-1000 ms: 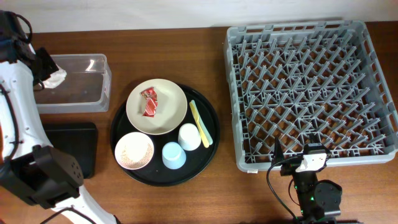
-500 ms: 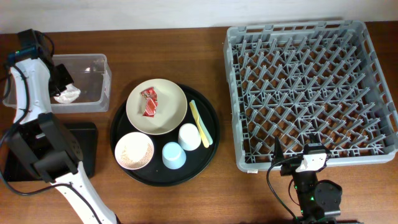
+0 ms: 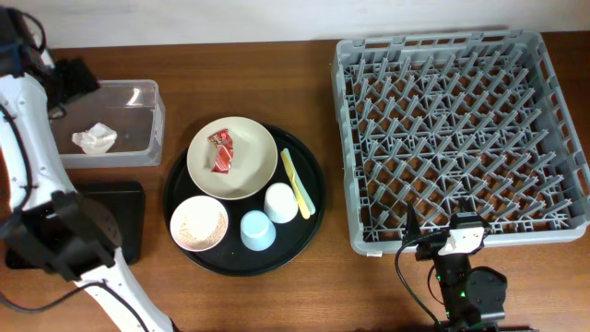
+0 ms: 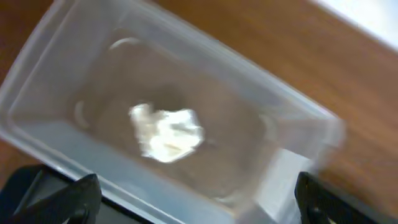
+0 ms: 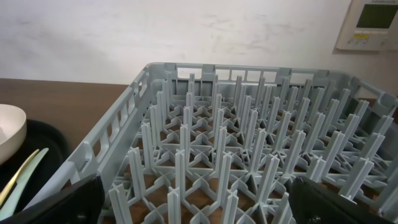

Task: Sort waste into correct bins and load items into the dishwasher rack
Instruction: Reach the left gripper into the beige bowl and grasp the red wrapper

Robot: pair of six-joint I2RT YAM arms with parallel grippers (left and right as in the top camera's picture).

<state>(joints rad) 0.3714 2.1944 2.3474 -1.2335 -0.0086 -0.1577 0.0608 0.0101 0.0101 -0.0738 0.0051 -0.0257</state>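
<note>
The crumpled white tissue (image 3: 94, 138) (image 4: 166, 132) lies loose inside the clear box (image 3: 153, 100) (image 4: 292, 118). My left gripper (image 3: 74, 77) (image 4: 193, 208) hovers open above that box, holding nothing. A red wrapper (image 3: 222, 150) lies in the cream bowl (image 3: 251, 173). Rice fills the small white bowl (image 3: 199, 223). Next to them are a white cup (image 3: 281, 203), a light blue cup (image 3: 257, 231) and the yellow utensil (image 3: 297, 182). My right gripper (image 5: 196, 208) is open and empty at the near edge of the grey rack (image 3: 461, 129) (image 5: 249, 143).
The bowls, cups and utensil sit on a large round black tray (image 3: 318, 171). A shallow black rectangular tray (image 3: 111, 217) lies in front of the clear box, partly under my left arm. A wall rises behind the table.
My left gripper has opened and let go of the tissue, which now lies in the clear box. The left arm has swung towards the back left. The right arm has not moved.
</note>
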